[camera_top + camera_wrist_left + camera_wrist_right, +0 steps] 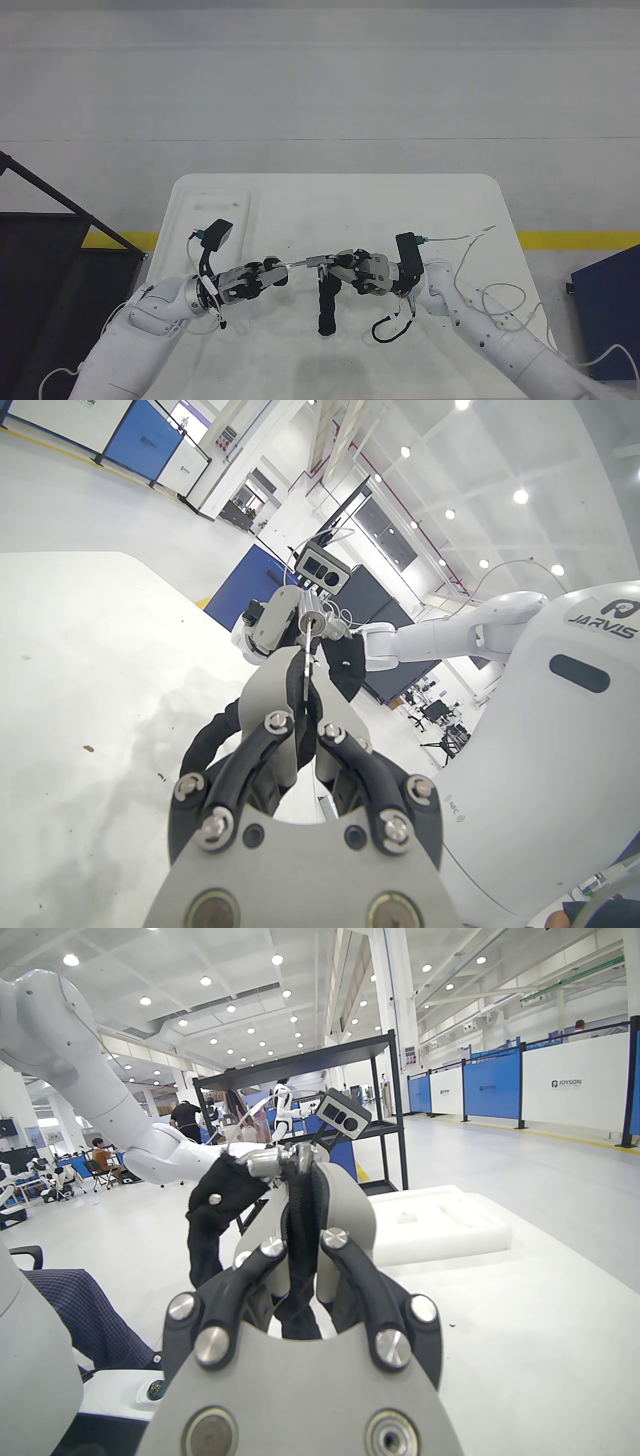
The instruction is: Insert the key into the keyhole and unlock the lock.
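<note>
A white foam tray (450, 1228) with moulded recesses is laid on the white table (430, 205), at its far left corner. A yellow floor stripe (580, 240) is seen running under the table. A black shelf rack (385, 1078) is set beyond the table's left edge, and blue partition panels (490, 1088) are ranged farther off.

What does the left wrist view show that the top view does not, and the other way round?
Left wrist view adds: the keyhole in the face of the lock, with the tip of the key reaching it. Top view adds: the white foam tray on the table. Both share: the left pincer shut on the key, the right pincer holding the lock.
</note>
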Available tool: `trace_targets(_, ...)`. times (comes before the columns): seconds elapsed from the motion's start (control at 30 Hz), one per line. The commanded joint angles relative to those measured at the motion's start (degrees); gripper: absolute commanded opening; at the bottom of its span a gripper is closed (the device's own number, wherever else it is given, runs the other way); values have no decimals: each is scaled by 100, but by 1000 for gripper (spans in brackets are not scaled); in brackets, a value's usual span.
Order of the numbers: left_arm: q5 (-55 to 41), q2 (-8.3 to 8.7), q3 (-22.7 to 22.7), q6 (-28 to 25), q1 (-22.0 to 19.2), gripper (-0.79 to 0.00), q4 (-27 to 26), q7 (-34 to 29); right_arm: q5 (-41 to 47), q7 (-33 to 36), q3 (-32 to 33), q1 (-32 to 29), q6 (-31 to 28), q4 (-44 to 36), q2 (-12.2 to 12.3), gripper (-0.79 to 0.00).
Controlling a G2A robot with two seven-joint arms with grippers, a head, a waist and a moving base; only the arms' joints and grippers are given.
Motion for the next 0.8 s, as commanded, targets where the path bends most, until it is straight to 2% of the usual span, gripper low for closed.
trace_targets(0.0, 32, -3, -29, 0, 30, -785, -23, 0, 0, 0, 0, 0, 0, 0, 0, -785)
trace_targets(0.37, 229, -46, -219, 0, 192, -785, -197, 0, 0, 0, 0, 0, 0, 0, 0, -785)
trace_targets(0.77, 587, -119, -292, 0, 171, -785, -243, 11, 0, 0, 0, 0, 0, 0, 0, -785)
